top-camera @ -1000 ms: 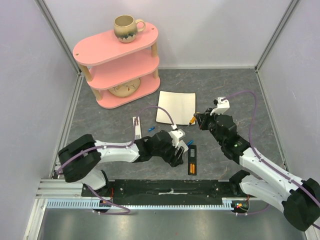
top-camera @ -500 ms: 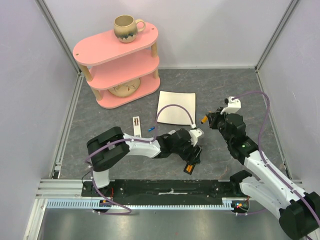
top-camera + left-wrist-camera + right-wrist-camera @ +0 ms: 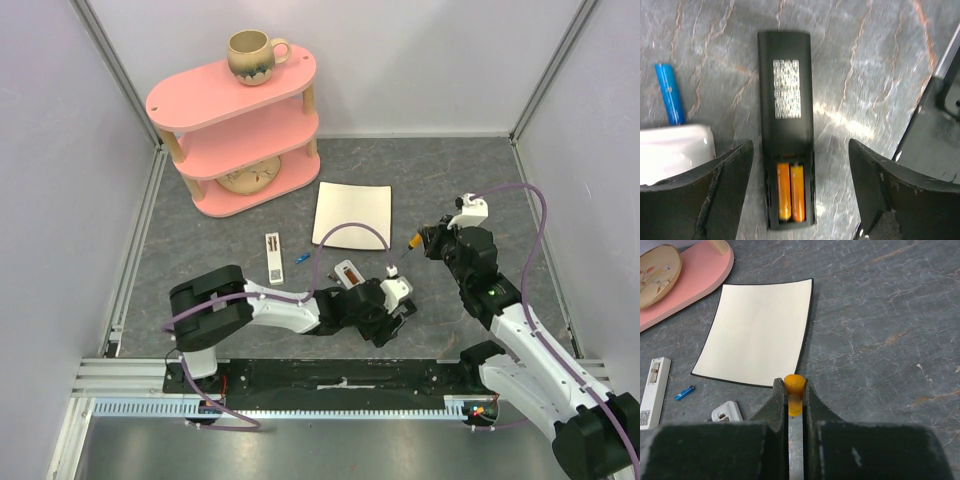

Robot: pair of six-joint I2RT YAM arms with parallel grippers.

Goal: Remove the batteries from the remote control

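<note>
Left jaws gape above remote (image 3: 785,125), its label (image 3: 787,89) illegible

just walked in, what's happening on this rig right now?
Battery removal, mid-task. The left gripper, jaws open, hovers over the black remote, which lies back side up with its battery bay uncovered and two orange batteries seated in it. The right gripper is shut on what looks like an orange-handled screwdriver, held off to the side. A blue battery lies loose beside the remote.
</note>
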